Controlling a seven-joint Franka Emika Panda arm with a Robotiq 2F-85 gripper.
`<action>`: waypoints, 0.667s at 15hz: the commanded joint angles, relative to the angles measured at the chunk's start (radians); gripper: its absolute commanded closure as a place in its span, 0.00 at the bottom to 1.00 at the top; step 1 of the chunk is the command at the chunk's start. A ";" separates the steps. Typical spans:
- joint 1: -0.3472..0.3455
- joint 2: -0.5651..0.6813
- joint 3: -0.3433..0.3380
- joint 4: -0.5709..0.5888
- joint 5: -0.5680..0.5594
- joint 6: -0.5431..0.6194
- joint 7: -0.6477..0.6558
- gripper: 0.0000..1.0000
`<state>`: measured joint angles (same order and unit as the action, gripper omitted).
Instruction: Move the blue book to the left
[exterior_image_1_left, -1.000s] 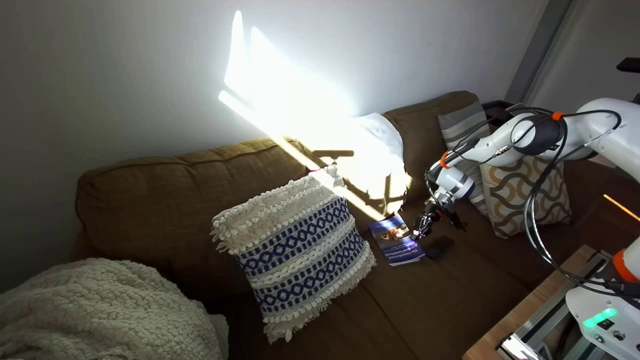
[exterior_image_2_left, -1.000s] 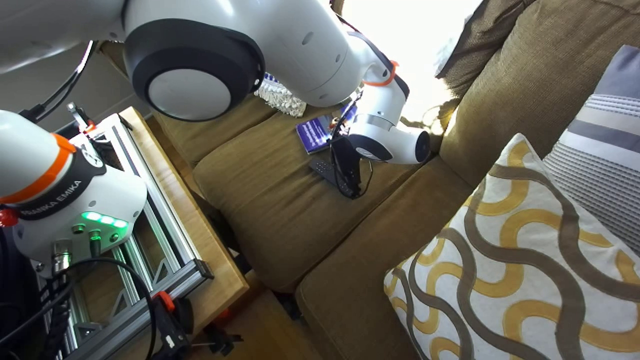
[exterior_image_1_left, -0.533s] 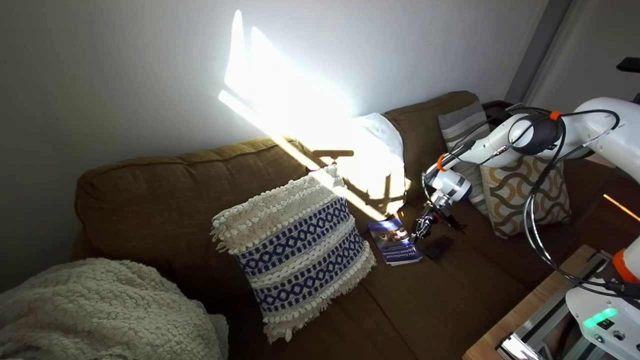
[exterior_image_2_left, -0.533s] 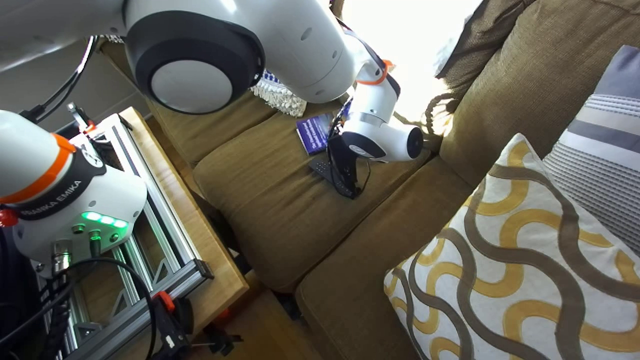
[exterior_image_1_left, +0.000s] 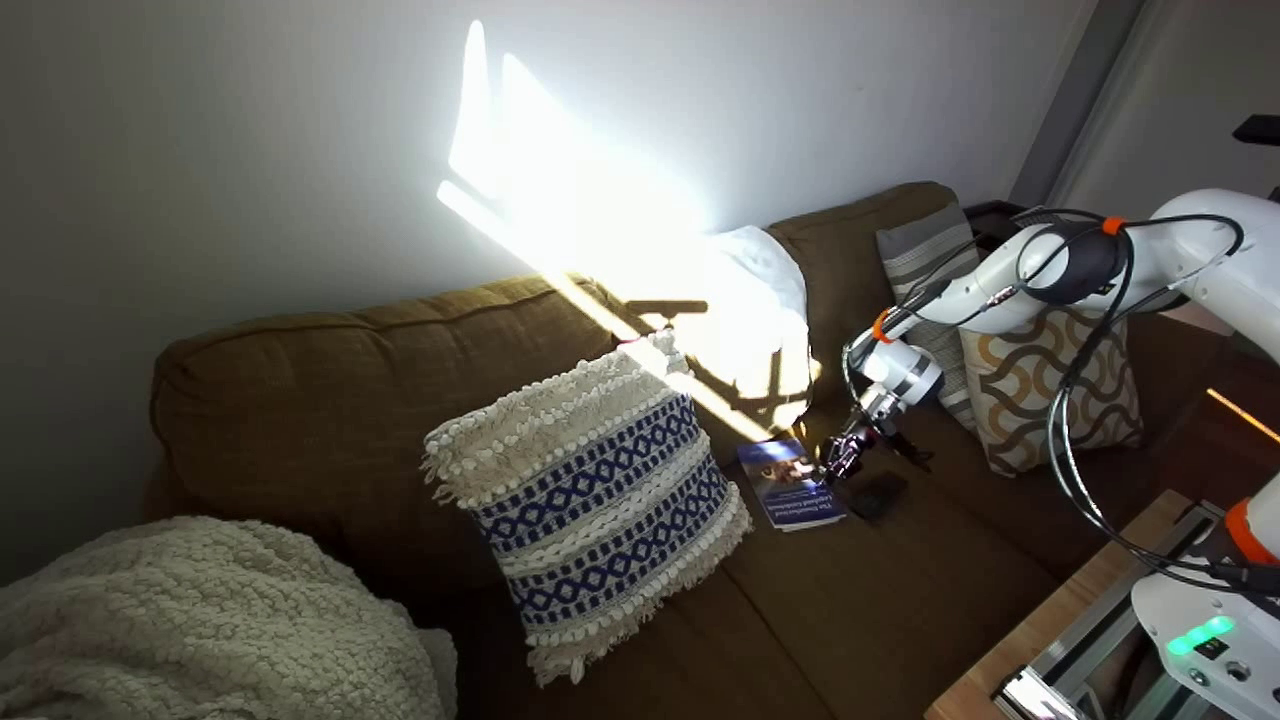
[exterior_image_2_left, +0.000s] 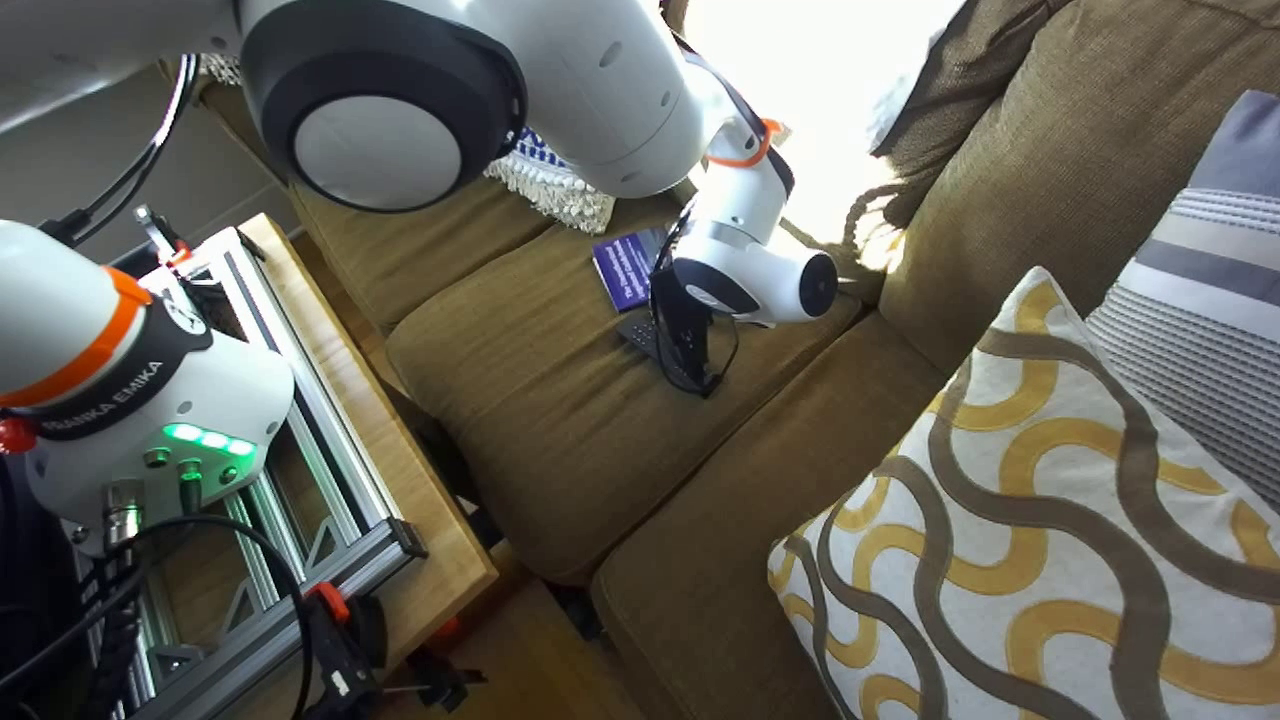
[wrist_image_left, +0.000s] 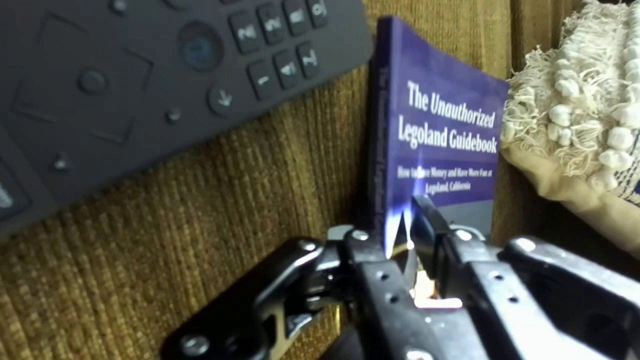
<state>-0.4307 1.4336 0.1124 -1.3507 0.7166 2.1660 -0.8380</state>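
Observation:
The blue book (exterior_image_1_left: 800, 508) lies flat on the brown sofa seat, its title side up. It also shows in an exterior view (exterior_image_2_left: 622, 272), partly covered by the arm, and in the wrist view (wrist_image_left: 445, 120), spine towards the fingers. My gripper (exterior_image_1_left: 826, 474) points down at the book's right edge in that exterior view. In the wrist view the gripper (wrist_image_left: 397, 227) has a narrow gap between its fingers, with the book's spine edge beneath them. I cannot tell whether the tips touch the book. The fingertips are hidden by the wrist in an exterior view.
A black remote (wrist_image_left: 150, 90) lies beside the book and close to the gripper, also in both exterior views (exterior_image_1_left: 880, 494) (exterior_image_2_left: 640, 334). A blue-and-white knitted pillow (exterior_image_1_left: 610, 520) stands on the book's other side. A patterned pillow (exterior_image_2_left: 1010, 500) leans farther along. Strong sunlight whitens the backrest.
The arm has shifted slightly towards the book, leftward in both exterior views, and its fingertips sit a little closer over the book's edge. The book and remote stay nearly where they were.

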 joint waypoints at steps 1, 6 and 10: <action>-0.005 -0.063 0.004 -0.077 0.036 0.066 0.003 0.43; -0.036 -0.191 -0.001 -0.189 0.042 0.075 0.018 0.05; -0.069 -0.333 -0.014 -0.306 0.052 0.059 0.014 0.00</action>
<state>-0.4650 1.2290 0.1054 -1.5185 0.7500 2.2196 -0.8241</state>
